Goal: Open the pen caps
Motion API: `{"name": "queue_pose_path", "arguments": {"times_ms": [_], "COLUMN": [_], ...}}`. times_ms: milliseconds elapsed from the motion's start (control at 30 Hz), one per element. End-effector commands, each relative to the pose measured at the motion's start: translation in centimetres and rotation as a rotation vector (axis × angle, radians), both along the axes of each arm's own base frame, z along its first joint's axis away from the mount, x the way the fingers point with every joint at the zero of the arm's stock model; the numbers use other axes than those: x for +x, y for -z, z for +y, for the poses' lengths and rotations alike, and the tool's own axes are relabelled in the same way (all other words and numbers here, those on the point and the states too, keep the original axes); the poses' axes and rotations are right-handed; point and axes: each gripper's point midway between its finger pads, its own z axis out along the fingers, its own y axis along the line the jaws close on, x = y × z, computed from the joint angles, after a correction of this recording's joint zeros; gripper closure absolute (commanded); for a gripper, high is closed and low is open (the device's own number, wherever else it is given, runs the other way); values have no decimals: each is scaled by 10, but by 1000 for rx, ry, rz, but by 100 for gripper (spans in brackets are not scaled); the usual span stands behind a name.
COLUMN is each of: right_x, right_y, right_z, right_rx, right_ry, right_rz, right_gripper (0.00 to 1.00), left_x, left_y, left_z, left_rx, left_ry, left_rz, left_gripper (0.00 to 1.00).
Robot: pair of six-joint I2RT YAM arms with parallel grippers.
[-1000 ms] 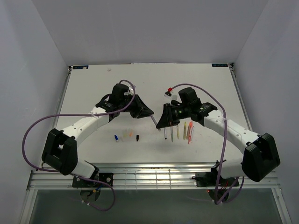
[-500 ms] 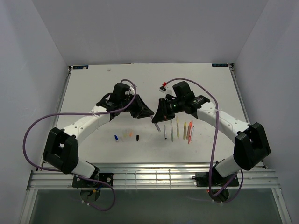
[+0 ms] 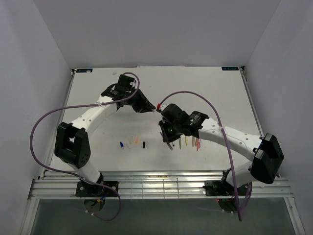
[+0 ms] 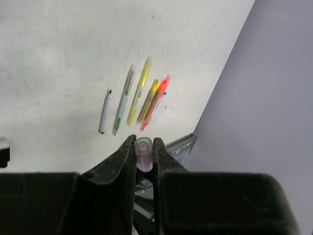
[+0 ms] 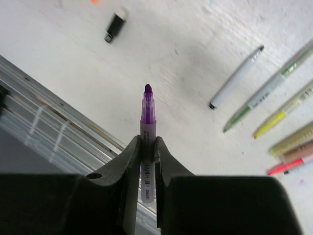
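white table (image 3: pixel 205 88), purple cap (image 4: pixel 143 156) in left pincer (image 4: pixel 144 142)

Bright, even overhead light, no glare on the matte white table (image 3: pixel 220 83); shadows faint and soft. Wrist views: translucent purple plastic cap (image 4: pixel 143 154) slightly soft, purple-tipped marker pen (image 5: pixel 147 122) sharp, short black cap (image 5: pixel 115 25) blurred.

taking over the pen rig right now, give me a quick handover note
Left gripper: fingers shut on the purple cap, held off the table.
Right gripper: fingers shut on the purple pen, tip bare.
On the table: a row of loose caps from the blue cap to the black cap; the other pens lie side by side.
Done: purple pen uncapped.
Left: put cap and pen down; I cannot tell if any lying pen has a cap on.
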Motion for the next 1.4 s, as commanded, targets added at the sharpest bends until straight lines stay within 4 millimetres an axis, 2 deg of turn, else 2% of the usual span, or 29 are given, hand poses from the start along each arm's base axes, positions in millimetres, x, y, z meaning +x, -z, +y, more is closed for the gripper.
{"name": "queue_pose_path", "arguments": {"times_ms": [0,67,100,167,200,267,300,333,400,533,633,733,1000,1133,1367], "right_x": [-4,-5,-7,-5,-11,-7,-10,-5,-3,11,18,24,33,40,50], "right_y": [10,9,8,7,12,11,13,14,24,47,64,74,102,107,116], "right_z": [-48,-45,-42,-32,-24,-11,-5,-2,5,1,-5,-12,-19,-22,-27], "right_rx": [-188,-166,-147,-99,-66,5,33,61,107,106,77,56,7,4,-20], "right_ry": [62,51,42,37,20,27,24,63,86,179,215,248,281,300,299], "right_rz": [-54,-55,-44,-19,39,76,115,138,180,232,224,190,187,167,155], "right_gripper": [92,92,92,92,92,92,92,92,92,92,92,92,92,92,92], "left_x": [30,31,33,28,24,16,7,-1,-15,-53,-71,-80,-95,-99,-99], "left_y": [-30,-31,-39,-39,-39,-36,-27,-30,-22,-3,6,17,55,76,99], "left_z": [12,16,16,15,16,18,21,21,23,15,9,5,8,10,13], "left_rx": [-15,-26,-52,-57,-56,-42,-28,-26,9,86,129,153,239,287,359], "left_ry": [-78,-81,-76,-42,-27,10,18,35,56,129,177,214,256,279,321], "left_rz": [-95,-100,-137,-157,-164,-181,-160,-175,-174,-158,-149,-126,-15,47,100], "left_gripper": [100,100,100,100,100,100,100,100,100,100,100,100,100,100,100]}}
